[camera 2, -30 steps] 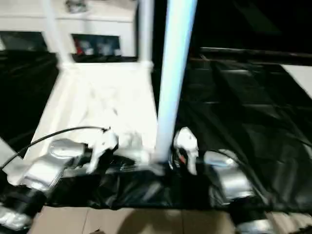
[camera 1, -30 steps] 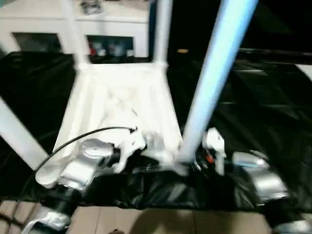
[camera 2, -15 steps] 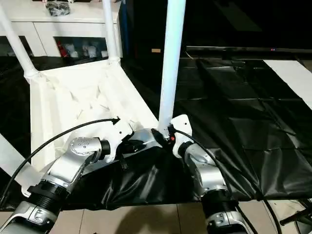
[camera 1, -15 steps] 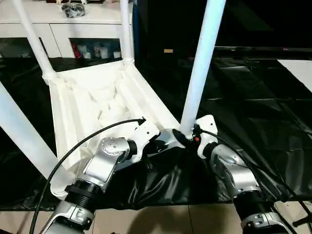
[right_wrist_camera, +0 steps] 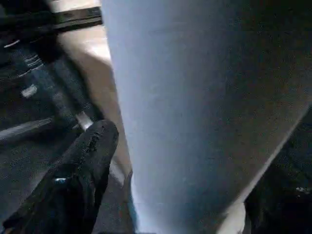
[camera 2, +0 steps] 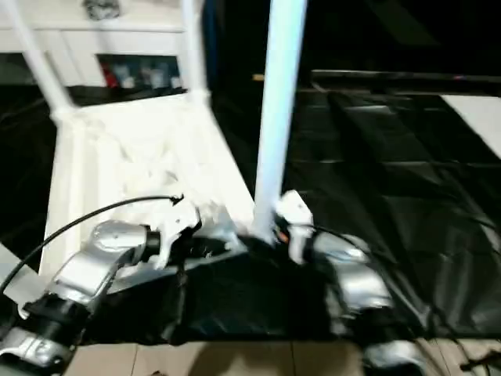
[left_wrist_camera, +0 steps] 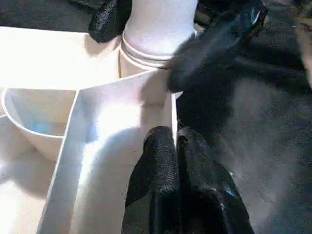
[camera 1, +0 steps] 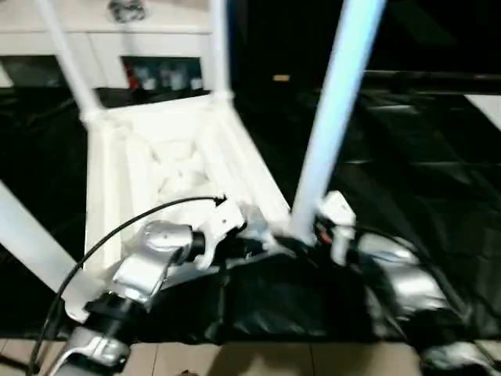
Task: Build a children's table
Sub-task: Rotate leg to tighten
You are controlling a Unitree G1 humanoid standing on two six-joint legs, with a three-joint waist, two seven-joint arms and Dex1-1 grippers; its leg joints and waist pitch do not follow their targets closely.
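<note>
Left eye view: tabletop (camera 1: 156,157) upside down on black sheet (camera 1: 438,180), near leg (camera 1: 333,125) upright in corner socket between both grippers.

Left wrist view: left gripper (left_wrist_camera: 176,146) pinched shut on rim rib (left_wrist_camera: 171,114) just in front of socket (left_wrist_camera: 146,61). Keep clamped to steady tabletop.

Right wrist view: right gripper (right_wrist_camera: 165,195) spread around leg base, one finger (right_wrist_camera: 85,161) beside it; contact probably released. Confirm leg fully seated before withdrawing.

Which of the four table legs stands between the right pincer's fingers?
The near right leg, the one closest to the robot's right arm, rising from the tabletop corner; the right pincer straddles its base.
</note>
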